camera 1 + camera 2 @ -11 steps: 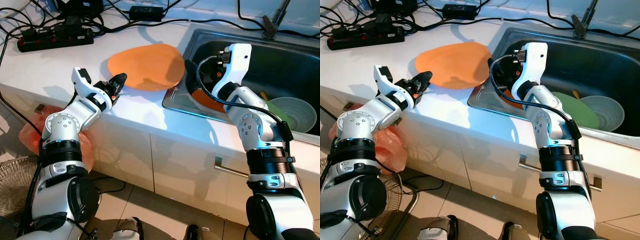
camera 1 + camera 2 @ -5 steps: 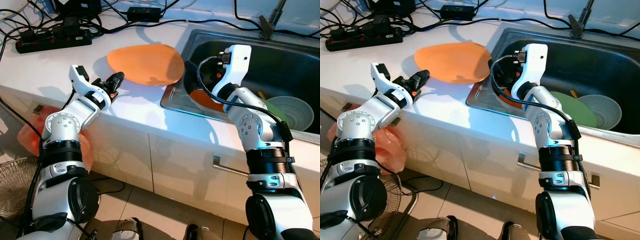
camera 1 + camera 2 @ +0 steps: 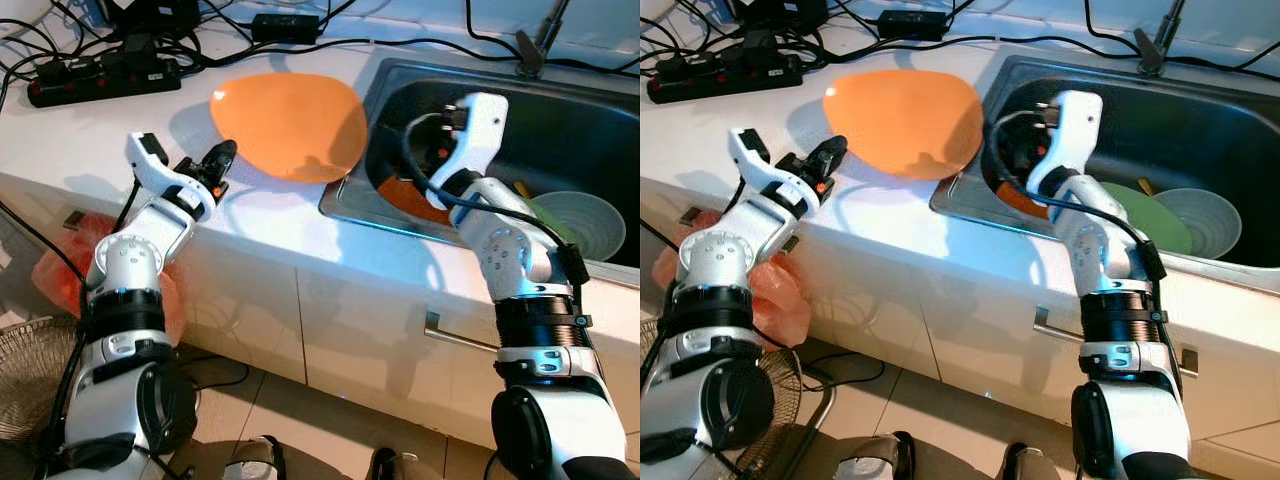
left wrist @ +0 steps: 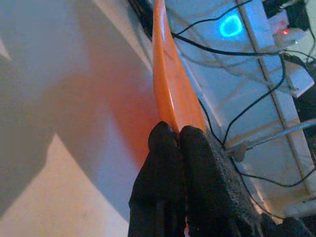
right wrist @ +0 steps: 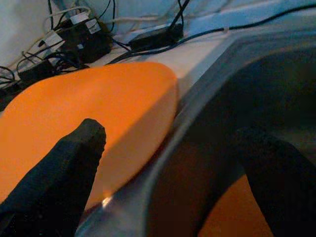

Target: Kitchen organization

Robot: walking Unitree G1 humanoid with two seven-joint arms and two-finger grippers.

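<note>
Power strip: we see the black power strip and its tangle of cables along the bench's far edge, at our far left.

Left gripper: our left gripper reaches over the bench's front edge; its two fingers are pressed onto the near left rim of the orange plate.

Orange plate: the orange plate is held above the white bench between that gripper and the sink, tilted with its inner face toward us, long axis running left to right, right rim overhanging the sink's left edge.

Right gripper: our right gripper hangs above the sink's left end, fingers spread apart and holding nothing.

Sink: the steel sink also holds a second orange dish under our right arm, then a green plate, a pale bowl and the tap at its far edge.

Obstacles: the sink's left rim lies just under the plate's right edge.
</note>
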